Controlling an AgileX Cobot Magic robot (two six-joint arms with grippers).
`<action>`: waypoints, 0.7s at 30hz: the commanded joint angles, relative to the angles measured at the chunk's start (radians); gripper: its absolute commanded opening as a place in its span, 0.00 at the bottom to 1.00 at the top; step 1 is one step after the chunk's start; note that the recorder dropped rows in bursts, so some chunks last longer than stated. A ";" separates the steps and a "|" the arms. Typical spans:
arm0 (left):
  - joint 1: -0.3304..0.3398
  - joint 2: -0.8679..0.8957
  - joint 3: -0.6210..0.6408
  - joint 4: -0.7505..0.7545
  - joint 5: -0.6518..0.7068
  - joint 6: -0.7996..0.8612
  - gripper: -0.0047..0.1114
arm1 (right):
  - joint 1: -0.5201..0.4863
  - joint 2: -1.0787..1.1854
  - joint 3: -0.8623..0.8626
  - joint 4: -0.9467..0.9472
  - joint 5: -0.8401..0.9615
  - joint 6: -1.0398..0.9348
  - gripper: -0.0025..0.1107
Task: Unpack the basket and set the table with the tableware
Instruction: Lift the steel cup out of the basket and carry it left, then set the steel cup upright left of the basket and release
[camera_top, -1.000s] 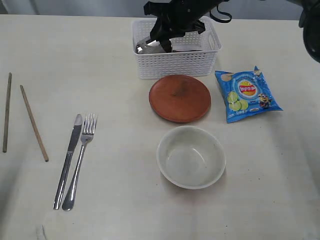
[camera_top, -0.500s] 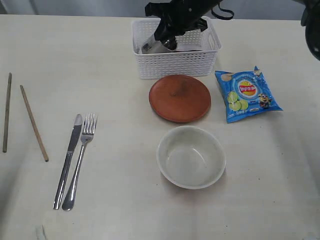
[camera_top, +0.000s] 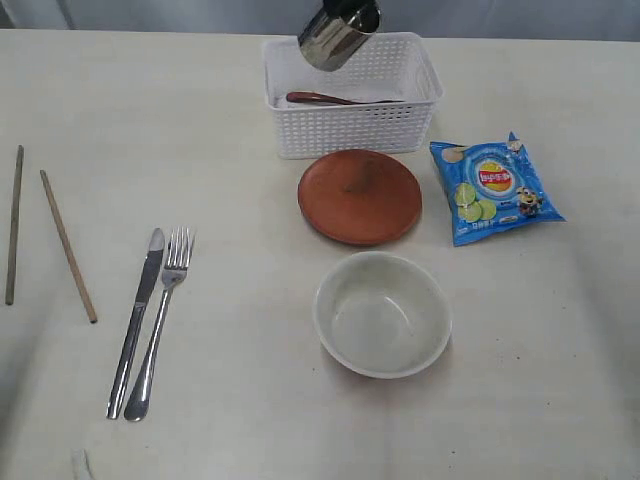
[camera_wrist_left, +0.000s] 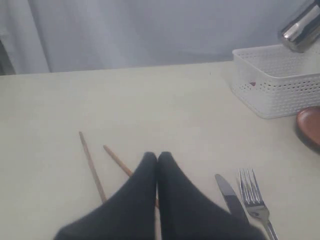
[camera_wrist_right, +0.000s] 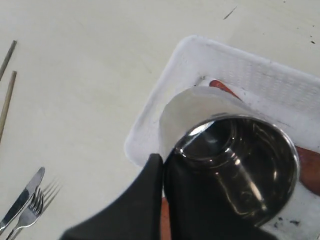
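Up high, the right jaws pinch the steel cup (camera_top: 338, 32) by its rim, tilted above the far basket (camera_top: 350, 130); the left jaws are closed, empty, over the bench (camera_top: 220, 90) by the chopsticks (camera_top: 68, 245).

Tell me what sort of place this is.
Probably a staged robot test bench, not a home: a pale table backed by a grey curtain, a knife, fork, plate and bowl laid out, and the right gripper holding a steel cup over a white basket.
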 joint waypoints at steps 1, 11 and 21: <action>0.003 -0.003 0.004 0.003 -0.003 -0.002 0.04 | 0.086 -0.037 -0.001 -0.069 0.013 -0.017 0.02; 0.003 -0.003 0.004 0.003 -0.003 -0.002 0.04 | 0.315 -0.036 -0.001 -0.164 0.068 -0.022 0.02; 0.003 -0.003 0.004 0.003 -0.003 -0.002 0.04 | 0.516 0.123 -0.001 -0.594 0.016 0.105 0.02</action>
